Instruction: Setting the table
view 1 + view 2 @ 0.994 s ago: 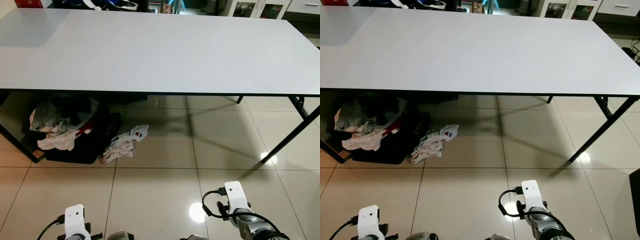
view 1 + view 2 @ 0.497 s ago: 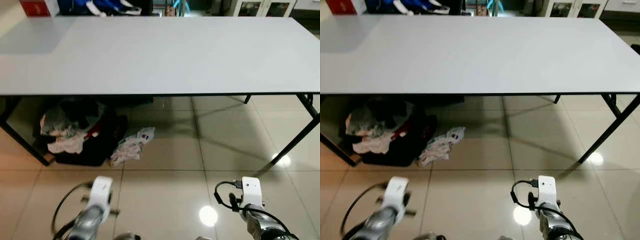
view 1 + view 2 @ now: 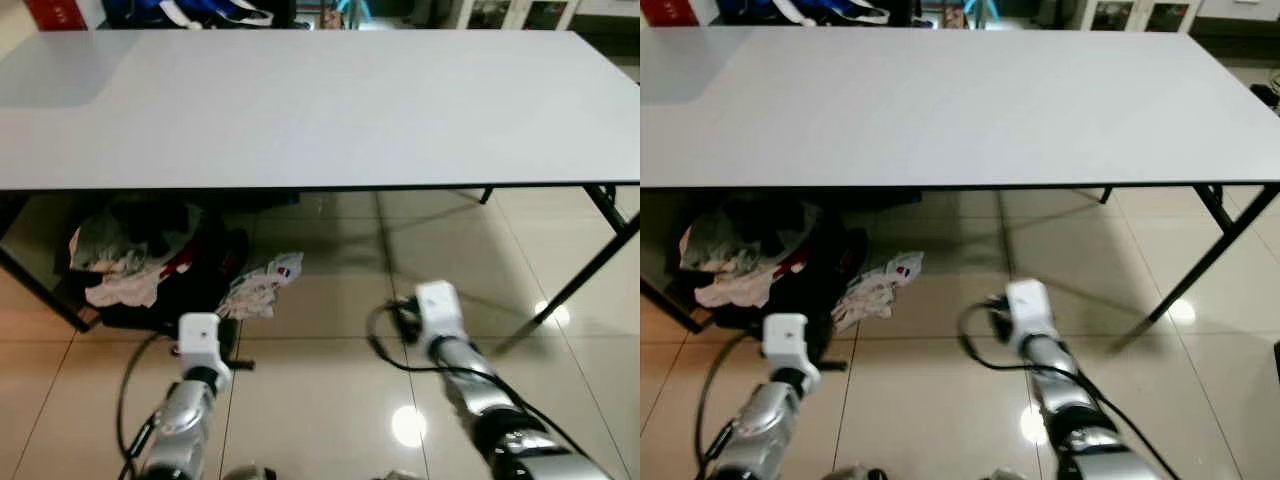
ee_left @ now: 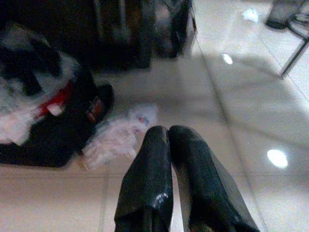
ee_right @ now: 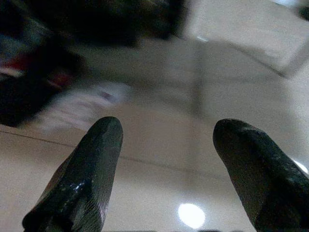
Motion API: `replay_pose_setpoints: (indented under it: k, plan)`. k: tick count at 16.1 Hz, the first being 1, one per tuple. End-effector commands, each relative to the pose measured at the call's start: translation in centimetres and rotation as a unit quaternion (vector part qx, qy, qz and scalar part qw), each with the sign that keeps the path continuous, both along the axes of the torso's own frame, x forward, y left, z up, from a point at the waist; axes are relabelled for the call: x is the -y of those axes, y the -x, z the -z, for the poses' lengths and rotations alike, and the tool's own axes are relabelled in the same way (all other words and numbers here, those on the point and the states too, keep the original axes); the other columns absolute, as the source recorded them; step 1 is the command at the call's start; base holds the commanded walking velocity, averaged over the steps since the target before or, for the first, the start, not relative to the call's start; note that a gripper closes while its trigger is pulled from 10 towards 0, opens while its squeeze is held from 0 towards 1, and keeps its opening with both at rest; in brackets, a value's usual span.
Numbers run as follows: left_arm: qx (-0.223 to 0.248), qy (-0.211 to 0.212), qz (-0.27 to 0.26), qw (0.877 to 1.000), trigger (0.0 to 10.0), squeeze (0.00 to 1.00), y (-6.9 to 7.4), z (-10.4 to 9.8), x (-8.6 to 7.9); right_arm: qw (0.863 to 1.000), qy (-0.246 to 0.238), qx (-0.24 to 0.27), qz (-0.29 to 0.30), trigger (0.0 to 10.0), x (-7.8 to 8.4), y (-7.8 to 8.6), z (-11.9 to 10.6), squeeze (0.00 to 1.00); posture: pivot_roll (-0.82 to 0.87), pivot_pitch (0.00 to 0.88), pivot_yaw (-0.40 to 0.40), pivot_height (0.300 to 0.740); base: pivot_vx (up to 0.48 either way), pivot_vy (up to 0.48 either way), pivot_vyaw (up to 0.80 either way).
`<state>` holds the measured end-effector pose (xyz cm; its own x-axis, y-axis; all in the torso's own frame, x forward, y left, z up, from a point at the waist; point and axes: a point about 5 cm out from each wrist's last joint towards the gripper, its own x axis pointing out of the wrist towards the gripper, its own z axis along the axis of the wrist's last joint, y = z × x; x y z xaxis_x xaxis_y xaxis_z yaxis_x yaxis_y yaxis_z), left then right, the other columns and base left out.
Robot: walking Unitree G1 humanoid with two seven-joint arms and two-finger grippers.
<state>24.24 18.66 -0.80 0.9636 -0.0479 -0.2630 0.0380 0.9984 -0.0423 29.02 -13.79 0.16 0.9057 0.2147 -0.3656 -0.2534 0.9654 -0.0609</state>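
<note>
Both arms raised since before, white table [image 3: 330,100], tiled floor [image 3: 320,400]

I see even indoor light on the pale table [image 3: 330,100], deep shadow beneath it, bright lamp glare spots on the glossy floor tiles [image 3: 410,425], left wrist view dim and bluish, right wrist view smeared by motion blur.

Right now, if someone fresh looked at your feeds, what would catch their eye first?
The long white table with its bare top spans the scene ahead. Under its left end, a dark bag heaped with crumpled clothes sits on the glossy tiles. Both arms reach forward below: left pincer shut, right pincer open.
</note>
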Motion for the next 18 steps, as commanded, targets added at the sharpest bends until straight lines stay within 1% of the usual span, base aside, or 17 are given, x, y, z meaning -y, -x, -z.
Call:
replay_pose_setpoints:
  k: [1, 2, 3, 5, 7, 8, 10, 12, 15, 16, 17, 18]
  plan:
    - [0.012, -0.025, -0.001, 1.000, 10.0, 0.00, 0.1, -0.4, 0.0, 1.000, -0.017, 0.004, -0.009, 10.0, -0.1, 0.0, -0.1, 0.00, -0.08, 0.068, -0.003, 0.740, 0.000, 0.000, 0.00]
    - [0.020, -0.038, -0.002, 0.999, 10.0, 0.00, 0.4, -0.9, 0.0, 0.999, -0.029, 0.025, -0.028, 10.0, -1.1, -0.2, -0.7, 0.00, -0.08, 0.065, -0.003, 0.740, 0.000, 0.000, 0.00]
    - [0.032, -0.026, 0.000, 0.999, 10.0, 0.00, 0.7, -1.5, 0.3, 0.997, -0.037, 0.043, -0.045, 10.0, -2.1, -0.3, -1.2, 0.00, -0.08, 0.060, -0.008, 0.740, 0.000, 0.469, 0.00]
    - [0.043, -0.024, 0.002, 0.999, 10.0, 0.00, 0.8, -2.3, 0.4, 0.996, -0.044, 0.059, -0.059, 10.0, -2.7, -0.4, -1.6, 0.00, -0.08, 0.058, -0.011, 0.740, 0.000, 0.469, 0.00]
    - [0.044, -0.034, -0.001, 0.998, 10.0, 0.00, 0.2, -2.7, 0.6, 0.995, -0.048, 0.063, -0.062, 10.0, -2.7, -0.5, -1.8, 0.00, -0.08, 0.052, -0.018, 0.740, 0.000, 0.469, 0.00]
    - [0.043, -0.031, 0.000, 0.999, 10.0, 0.00, -0.2, -3.0, 1.0, 0.995, -0.046, 0.061, -0.061, 10.0, -2.6, -0.5, -1.8, 0.00, -0.08, 0.050, -0.018, 0.740, 0.000, 0.469, 0.00]
    - [0.047, -0.029, 0.012, 0.998, 10.0, 0.00, -1.1, -3.7, 1.9, 0.996, -0.043, 0.060, -0.059, 10.0, -2.4, -0.5, -1.8, 0.00, -0.08, 0.050, -0.017, 0.740, 0.000, 0.469, 0.00]
    - [0.047, -0.025, 0.033, 0.998, 10.0, 0.00, -1.5, -4.1, 2.9, 0.996, -0.042, 0.055, -0.055, 10.0, -2.2, -0.5, -1.6, 0.00, -0.09, 0.058, -0.018, 0.740, 0.000, 0.469, 0.00]
    - [0.037, -0.028, 0.047, 0.998, 10.0, 0.00, -1.5, -3.8, 3.5, 0.997, -0.044, 0.047, -0.049, 10.0, -2.0, -0.3, -1.4, 0.00, -0.09, 0.063, -0.015, 0.740, 0.000, 0.470, 0.00]
    - [0.022, -0.029, 0.051, 0.998, 10.0, 0.00, -0.9, -3.1, 3.6, 0.997, -0.047, 0.042, -0.040, 10.0, -1.9, -0.2, -1.2, 0.00, -0.09, 0.067, -0.009, 0.740, 0.000, 0.472, 0.00]
    - [0.022, -0.029, 0.051, 0.998, 10.0, 0.00, -0.9, -3.1, 3.6, 0.997, -0.047, 0.042, -0.040, 10.0, -1.9, -0.2, -1.2, 0.00, -0.09, 0.067, -0.009, 0.740, 0.000, 0.472, 0.00]
    - [0.014, -0.030, 0.051, 0.998, 10.0, 0.00, -0.6, -2.8, 3.6, 0.997, -0.056, 0.041, -0.031, 10.0, -1.8, -0.2, -1.1, 0.00, -0.08, 0.070, -0.005, 0.740, 0.000, 0.469, 0.00]
